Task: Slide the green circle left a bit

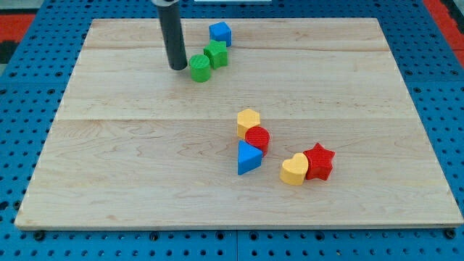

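The green circle (200, 68) lies near the view's top, left of centre, on the wooden board (130, 145). It touches a green star-like block (216, 54) on its upper right. My tip (177, 68) stands just to the left of the green circle, with a narrow gap between them. The dark rod rises from there out of the view's top.
A blue block (220, 32) sits above the green star. Near the middle lie a yellow hexagon (248, 122), a red circle (257, 138) and a blue triangle (249, 158), clustered. To their right a yellow heart (294, 170) touches a red star (318, 162).
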Motion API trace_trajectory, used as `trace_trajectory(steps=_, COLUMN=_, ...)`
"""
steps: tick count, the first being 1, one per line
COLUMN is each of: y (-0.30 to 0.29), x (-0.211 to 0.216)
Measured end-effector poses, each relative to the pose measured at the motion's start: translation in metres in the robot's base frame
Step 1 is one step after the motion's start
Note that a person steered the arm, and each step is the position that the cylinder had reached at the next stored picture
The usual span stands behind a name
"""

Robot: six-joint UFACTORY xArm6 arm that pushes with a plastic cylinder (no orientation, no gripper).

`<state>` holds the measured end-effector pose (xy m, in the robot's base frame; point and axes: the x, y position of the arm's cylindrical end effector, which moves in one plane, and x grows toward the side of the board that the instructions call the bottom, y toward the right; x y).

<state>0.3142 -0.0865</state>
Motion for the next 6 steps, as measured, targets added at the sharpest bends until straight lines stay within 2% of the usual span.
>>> trace_trajectory(steps=2, y=0.04, x=0.024)
trace_trajectory(steps=3, y=0.017, x=0.043)
trace_trajectory(steps=4, y=0.041, x=0.091)
trace_trajectory(steps=5, y=0.121, x=0.079)
trace_trajectory(steps=6, y=0.121, x=0.047)
